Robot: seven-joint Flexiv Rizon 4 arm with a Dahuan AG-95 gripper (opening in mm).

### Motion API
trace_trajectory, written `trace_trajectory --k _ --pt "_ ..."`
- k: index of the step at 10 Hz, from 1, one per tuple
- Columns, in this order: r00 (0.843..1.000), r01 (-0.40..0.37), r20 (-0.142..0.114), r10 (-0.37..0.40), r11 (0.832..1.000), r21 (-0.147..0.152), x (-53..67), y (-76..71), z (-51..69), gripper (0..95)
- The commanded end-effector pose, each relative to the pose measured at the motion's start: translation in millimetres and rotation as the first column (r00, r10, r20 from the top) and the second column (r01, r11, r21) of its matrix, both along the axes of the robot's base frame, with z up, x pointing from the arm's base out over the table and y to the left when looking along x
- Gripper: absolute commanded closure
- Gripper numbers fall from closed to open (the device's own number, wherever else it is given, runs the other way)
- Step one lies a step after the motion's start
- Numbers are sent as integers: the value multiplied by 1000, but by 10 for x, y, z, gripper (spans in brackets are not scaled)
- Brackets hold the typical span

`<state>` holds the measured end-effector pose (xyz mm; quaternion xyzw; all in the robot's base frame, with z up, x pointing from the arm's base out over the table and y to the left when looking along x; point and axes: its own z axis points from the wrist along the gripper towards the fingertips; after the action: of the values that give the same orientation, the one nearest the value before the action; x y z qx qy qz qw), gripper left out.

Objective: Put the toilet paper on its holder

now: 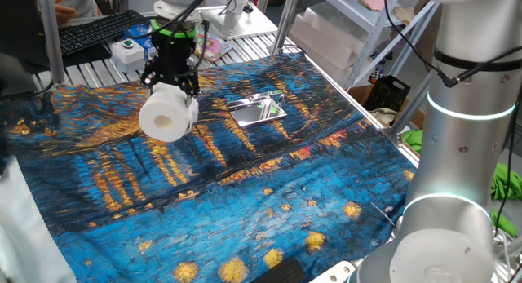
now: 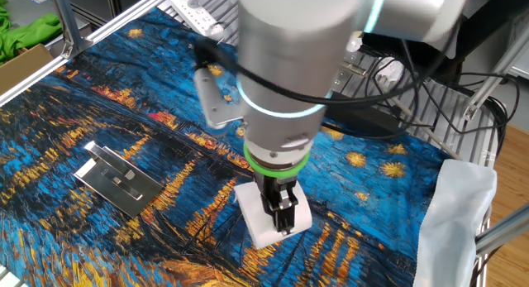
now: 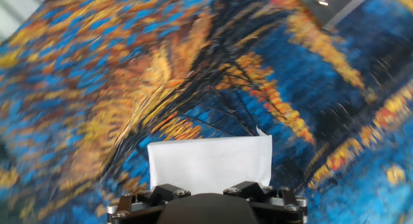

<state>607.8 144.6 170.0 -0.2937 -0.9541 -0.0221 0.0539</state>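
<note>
Toilet paper: plump white roll, core hole facing us, lifted above the cloth.
Gripper: we see its jaws spread wide, clamping the roll.

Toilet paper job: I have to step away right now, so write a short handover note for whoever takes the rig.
Gripper: closed on the roll, pointing down, roll held clear above the cloth with its core hole lying sideways.
Holder: chrome base on the cloth, off to one side of the roll, nothing on it. In the other fixed view it lies apart from the roll too.
Done: the roll is picked up.
Left: carry it over the holder, line the core hole up with the sideways bar, slide it on and let go. The bar is hard to make out in these views, so check it before sliding the roll on.
</note>
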Motion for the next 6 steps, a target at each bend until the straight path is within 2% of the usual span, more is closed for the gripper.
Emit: trace_trajectory --k 1,2,3,5,6 --pt "993 -114 4 114 993 -9 2 10 -3 950" --pt "995 -102 4 102 995 -15 2 10 -3 950" --pt "993 -114 13 114 994 -2 2 10 -3 950" --pt "994 -107 24 108 994 -17 2 10 -3 950" --pt "994 -103 44 104 994 -28 2 10 -3 950"
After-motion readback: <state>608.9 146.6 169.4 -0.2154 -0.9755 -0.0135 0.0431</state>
